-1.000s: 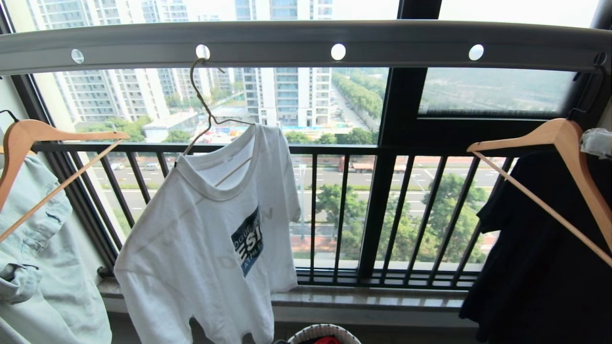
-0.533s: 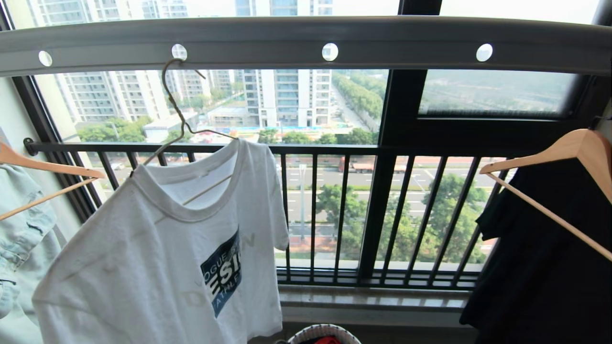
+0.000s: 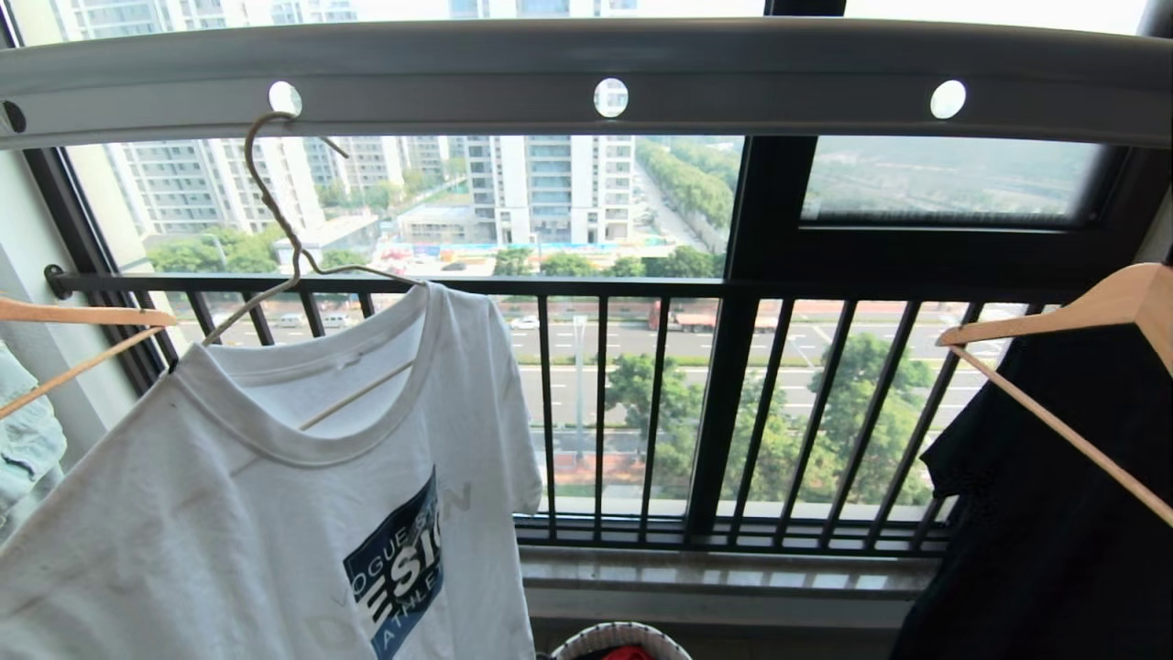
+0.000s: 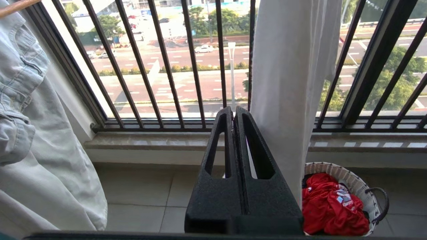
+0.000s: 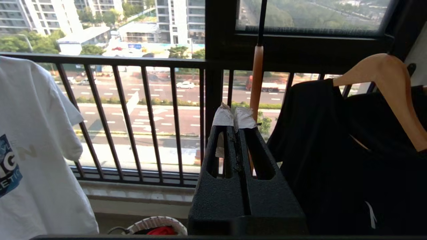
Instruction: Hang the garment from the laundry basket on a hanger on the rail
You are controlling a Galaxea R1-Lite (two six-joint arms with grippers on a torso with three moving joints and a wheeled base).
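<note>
The T-shirt (image 3: 275,513) is hung on the wire hanger (image 3: 275,220), which is hooked into a hole of the rail (image 3: 733,82). The basket (image 4: 347,176), with red cloth (image 4: 330,210) inside, is seen on the floor below. The fingers of the left gripper (image 4: 233,111) and right gripper (image 5: 234,121) are pressed together, nothing being held.

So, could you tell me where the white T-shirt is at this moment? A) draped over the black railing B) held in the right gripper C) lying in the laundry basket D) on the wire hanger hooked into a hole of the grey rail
D: the white T-shirt sits on the wire hanger, whose hook passes through a hole of the grey rail; neither gripper holds it.
</note>
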